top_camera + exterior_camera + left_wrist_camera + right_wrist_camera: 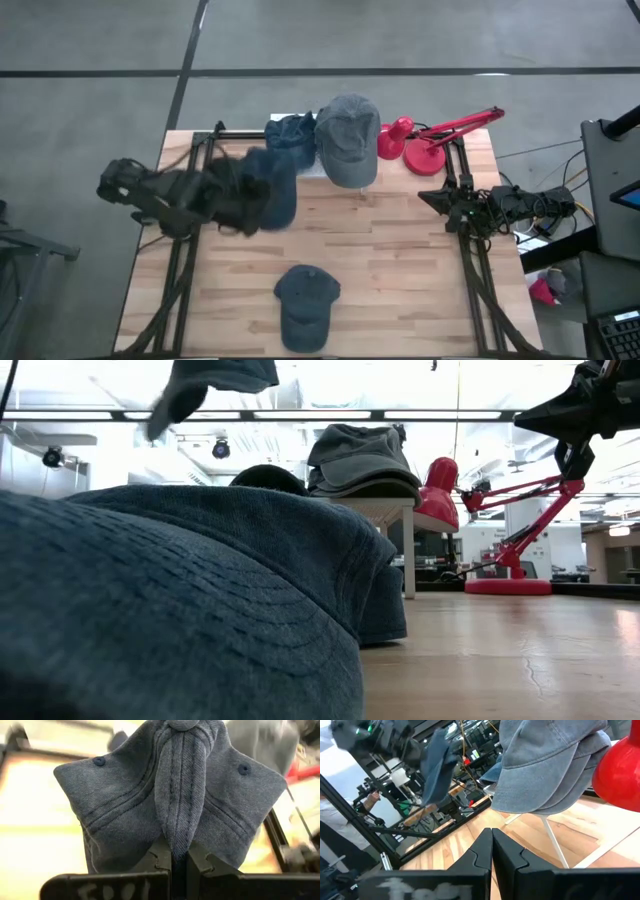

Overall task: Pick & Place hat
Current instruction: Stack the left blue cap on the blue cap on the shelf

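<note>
Robotics lab, concrete floor [400, 40], ceiling lights [221, 449]

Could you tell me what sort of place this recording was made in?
Probably a robotics lab or workshop: a wooden table on a bare concrete floor, ceiling-hung lights, and cluttered equipment racks beyond it.

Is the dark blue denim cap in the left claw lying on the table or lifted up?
Lifted: the left gripper pinches the dark blue denim cap, hanging above the wooden table.

Grey concrete floor [400, 35] surrounds the wooden table [400, 270].
</note>
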Motion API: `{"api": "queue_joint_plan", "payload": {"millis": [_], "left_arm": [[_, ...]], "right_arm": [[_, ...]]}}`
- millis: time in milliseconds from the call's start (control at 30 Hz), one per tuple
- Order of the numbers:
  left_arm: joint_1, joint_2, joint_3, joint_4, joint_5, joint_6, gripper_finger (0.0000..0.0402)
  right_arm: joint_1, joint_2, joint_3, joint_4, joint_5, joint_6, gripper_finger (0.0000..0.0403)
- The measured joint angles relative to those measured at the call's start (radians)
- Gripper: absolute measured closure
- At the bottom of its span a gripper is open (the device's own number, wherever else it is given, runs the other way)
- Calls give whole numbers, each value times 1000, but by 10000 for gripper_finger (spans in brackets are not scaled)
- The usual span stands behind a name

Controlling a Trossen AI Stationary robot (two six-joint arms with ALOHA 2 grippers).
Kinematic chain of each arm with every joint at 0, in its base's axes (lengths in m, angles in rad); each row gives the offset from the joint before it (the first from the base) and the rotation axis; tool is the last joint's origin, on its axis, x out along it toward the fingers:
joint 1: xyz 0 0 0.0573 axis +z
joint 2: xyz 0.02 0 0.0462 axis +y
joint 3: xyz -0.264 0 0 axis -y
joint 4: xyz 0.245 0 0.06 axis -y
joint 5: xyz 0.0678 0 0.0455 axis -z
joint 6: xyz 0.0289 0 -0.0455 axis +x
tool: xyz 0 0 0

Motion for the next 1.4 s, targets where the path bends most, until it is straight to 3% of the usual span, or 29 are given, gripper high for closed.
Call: {"api": "queue_joint_plan", "payload": {"millis": [200,300,467,633,967,1400], "left_arm": [[238,-2,127,16,-22,271,390],[366,-2,169,118,2,460,390],[575,-1,182,336,162,739,390],[741,29,182,365,305,811,390],[865,133,184,377,501,846,390],[874,246,185,404,568,819,387]], "right_arm": [[0,0,0,0,0,2,394],[0,0,0,0,0,2,394],[0,0,0,0,2,2,394],[0,0,0,0,2,7,394],[0,0,0,1,2,10,394],[0,0,0,2,2,10,394]]}}
